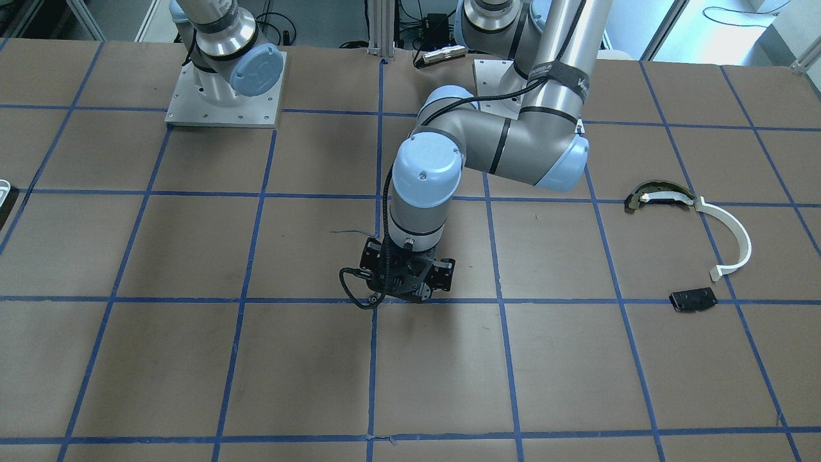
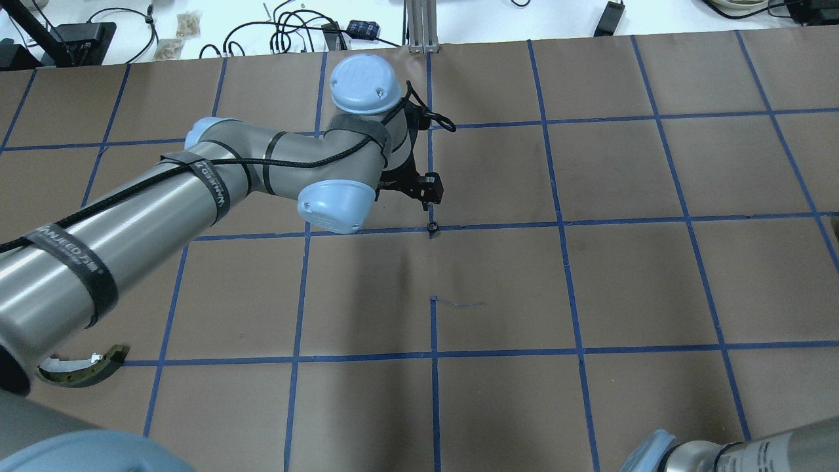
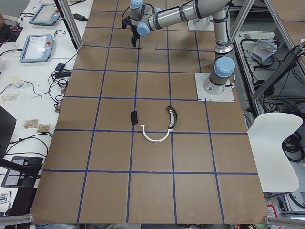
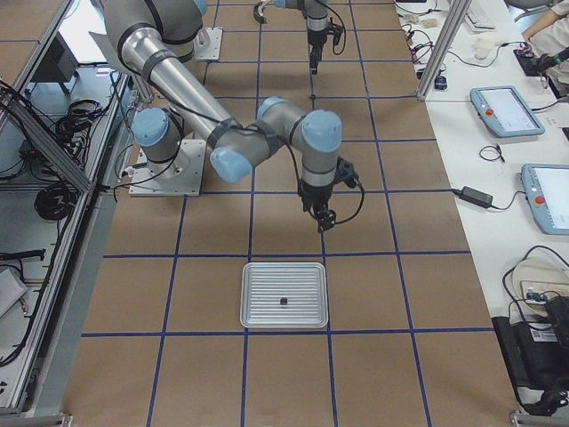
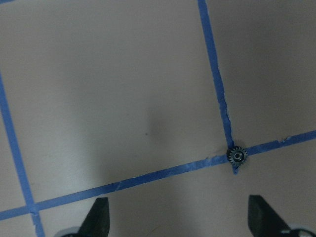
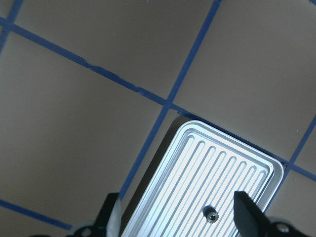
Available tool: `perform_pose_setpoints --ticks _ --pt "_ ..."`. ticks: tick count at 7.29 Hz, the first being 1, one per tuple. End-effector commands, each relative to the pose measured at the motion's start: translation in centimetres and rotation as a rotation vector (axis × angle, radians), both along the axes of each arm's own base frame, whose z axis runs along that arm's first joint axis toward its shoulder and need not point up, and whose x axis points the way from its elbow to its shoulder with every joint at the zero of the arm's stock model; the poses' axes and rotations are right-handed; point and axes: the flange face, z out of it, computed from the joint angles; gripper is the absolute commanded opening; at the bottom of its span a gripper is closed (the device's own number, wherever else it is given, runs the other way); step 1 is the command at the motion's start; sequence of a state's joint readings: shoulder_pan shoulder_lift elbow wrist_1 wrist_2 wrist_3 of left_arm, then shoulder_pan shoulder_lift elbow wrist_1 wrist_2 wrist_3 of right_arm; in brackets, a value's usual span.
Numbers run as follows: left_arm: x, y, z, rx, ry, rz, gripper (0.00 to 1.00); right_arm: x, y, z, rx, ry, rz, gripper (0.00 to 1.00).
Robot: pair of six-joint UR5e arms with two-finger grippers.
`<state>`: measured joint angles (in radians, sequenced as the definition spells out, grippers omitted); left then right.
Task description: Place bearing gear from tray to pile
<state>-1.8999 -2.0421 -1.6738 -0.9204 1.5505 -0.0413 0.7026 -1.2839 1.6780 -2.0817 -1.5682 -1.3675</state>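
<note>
A tiny black bearing gear (image 6: 211,215) lies on the ribbed silver tray (image 6: 197,127), also seen as a dot (image 4: 283,301) in the tray (image 4: 253,269). My right gripper (image 6: 176,197) hangs open above the tray's near end, holding nothing. A second toothed bearing gear (image 5: 237,156) rests on a blue tape crossing (image 2: 432,227) mid-table. My left gripper (image 5: 178,202) is open just above and beside it, apart from it. The pile sits far off on the left side: white arc strip (image 1: 737,237), olive-and-black curved piece (image 1: 657,194), flat black plate (image 1: 693,299).
Brown paper with a blue tape grid covers the table (image 2: 629,282). The left arm's elbow (image 1: 551,154) stretches across the centre. Cables and pendants lie on the bench (image 3: 35,47) beyond the far edge. The tray's corner (image 1: 3,192) shows at the front view's left edge.
</note>
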Motion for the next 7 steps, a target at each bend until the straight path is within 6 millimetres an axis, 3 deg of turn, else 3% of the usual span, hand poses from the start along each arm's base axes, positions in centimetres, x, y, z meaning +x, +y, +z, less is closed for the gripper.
perform_pose_setpoints --ticks 1,3,5,7 --pt "-2.2 0.1 -4.1 0.011 -0.003 -0.033 1.0 -7.2 2.9 -9.2 -0.043 -0.077 0.064 0.83" --pt "-3.1 -0.1 -5.8 -0.003 0.002 -0.045 1.0 -9.6 3.8 -13.0 -0.053 -0.069 0.076 0.82" --pt "-3.2 -0.1 -7.0 0.003 0.002 -0.047 1.0 -10.5 4.6 -13.8 -0.05 -0.079 0.063 0.81" --pt "-3.4 0.1 -7.0 0.014 0.009 -0.046 0.63 -11.2 5.4 -14.2 -0.042 -0.076 0.047 0.78"
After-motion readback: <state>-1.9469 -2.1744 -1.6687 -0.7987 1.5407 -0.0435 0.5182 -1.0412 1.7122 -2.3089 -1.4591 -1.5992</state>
